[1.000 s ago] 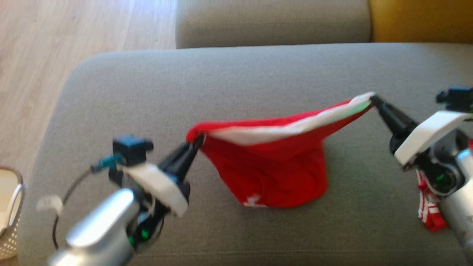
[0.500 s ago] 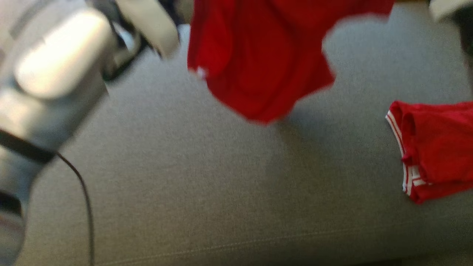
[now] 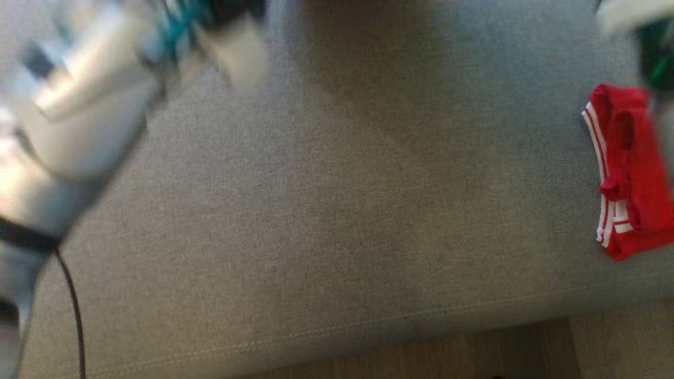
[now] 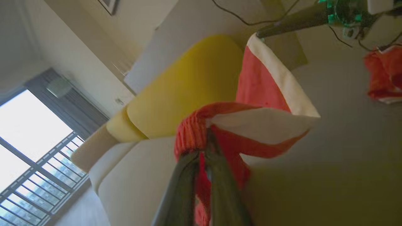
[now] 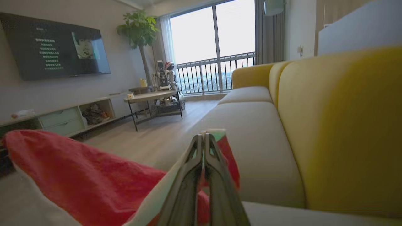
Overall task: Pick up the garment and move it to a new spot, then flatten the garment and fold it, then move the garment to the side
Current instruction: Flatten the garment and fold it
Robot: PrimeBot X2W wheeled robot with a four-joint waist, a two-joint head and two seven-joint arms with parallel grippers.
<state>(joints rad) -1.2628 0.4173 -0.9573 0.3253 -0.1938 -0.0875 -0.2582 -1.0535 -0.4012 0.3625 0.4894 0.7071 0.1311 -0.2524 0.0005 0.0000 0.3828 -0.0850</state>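
Garment [image 4: 251,78], white edge [image 4: 282,83] between clamped jaws

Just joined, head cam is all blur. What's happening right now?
Both arms are on one red garment with a white band. The left gripper and the right gripper are each shut on an end of that band, with the cloth hanging slack between them over the grey sofa. It looks lifted, not yet laid flat. A second red garment with white stripes lies folded on the seat at the robot's right, untouched.
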